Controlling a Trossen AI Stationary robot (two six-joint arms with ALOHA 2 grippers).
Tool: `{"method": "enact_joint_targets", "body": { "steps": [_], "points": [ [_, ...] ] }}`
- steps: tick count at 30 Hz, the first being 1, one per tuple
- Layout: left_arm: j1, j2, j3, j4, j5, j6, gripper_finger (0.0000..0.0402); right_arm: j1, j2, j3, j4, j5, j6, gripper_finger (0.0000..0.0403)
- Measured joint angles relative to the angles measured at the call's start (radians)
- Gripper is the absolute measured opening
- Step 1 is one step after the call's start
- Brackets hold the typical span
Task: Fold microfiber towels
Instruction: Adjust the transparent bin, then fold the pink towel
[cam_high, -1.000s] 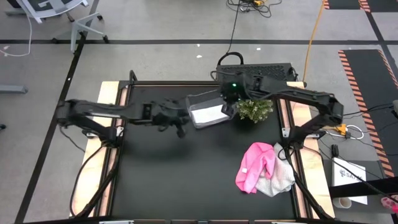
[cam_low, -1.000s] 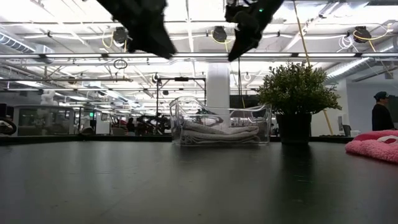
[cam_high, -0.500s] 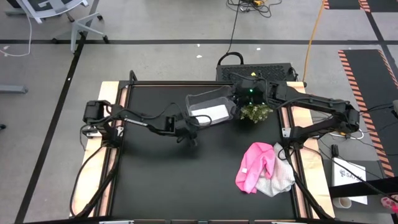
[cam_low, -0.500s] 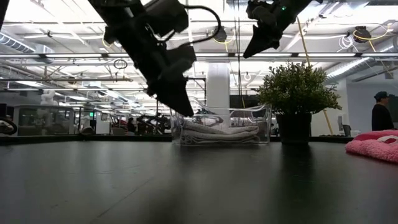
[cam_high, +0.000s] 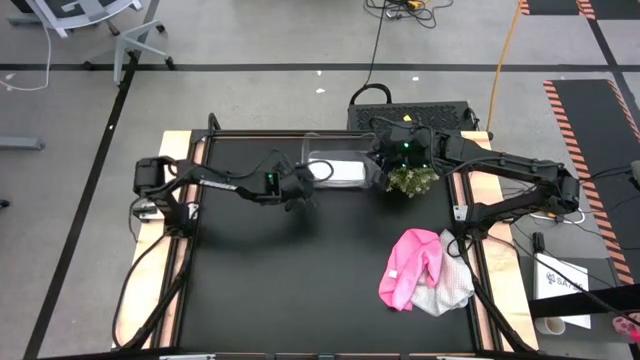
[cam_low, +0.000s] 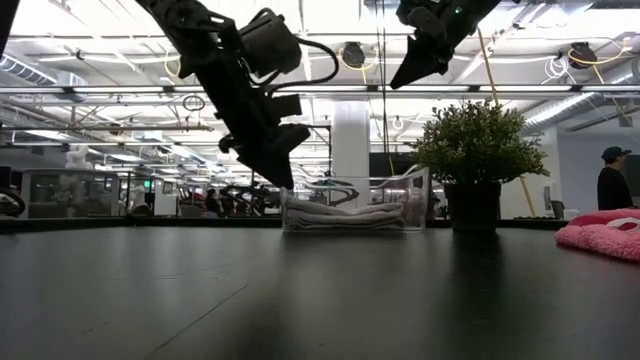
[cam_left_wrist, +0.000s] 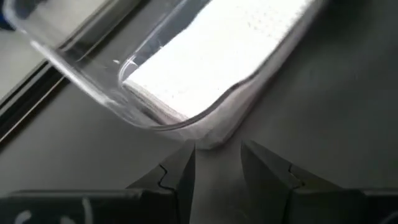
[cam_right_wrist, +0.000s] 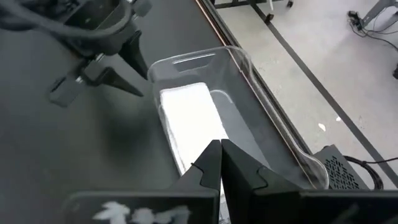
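Oddly, the left gripper (cam_left_wrist: 217, 171) stood part-spread right at the clear plastic bin's (cam_high: 318, 160) corner — a nudge could skid it. The right gripper (cam_right_wrist: 220, 155), pressed together, hovered above the folded white towel (cam_right_wrist: 189, 118) inside; pink towel (cam_high: 408, 262) lay well apart.

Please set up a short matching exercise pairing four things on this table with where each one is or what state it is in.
Things:
1. pink towel
2. clear bin
3. left gripper
4. right gripper

Descriptions:
A. fingers shut, above the bin
B. holds a folded white towel
C. crumpled on a pale towel near the table's right edge
D. fingers parted, at the bin's corner

Pairs: 1-C, 2-B, 3-D, 4-A
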Motion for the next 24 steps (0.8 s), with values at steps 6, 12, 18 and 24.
{"method": "enact_joint_targets", "body": {
  "steps": [6,12,18,24],
  "points": [
    [0.003,-0.060,0.001,-0.043,0.073,-0.003,0.0131,0.029,-0.001,0.020,-0.127,0.017,0.014,0.0000],
    [-0.042,-0.197,0.000,-0.173,0.078,0.032,0.0131,0.129,-0.002,0.047,-0.345,0.053,0.158,0.0000],
    [-0.057,-0.307,0.001,-0.285,0.041,0.005,0.0131,0.247,0.007,0.029,-0.521,0.061,0.284,0.0000],
    [-0.057,-0.340,0.001,-0.328,0.030,-0.013,0.0131,0.295,0.007,-0.042,-0.613,0.060,0.470,0.0000]
  ]
}}
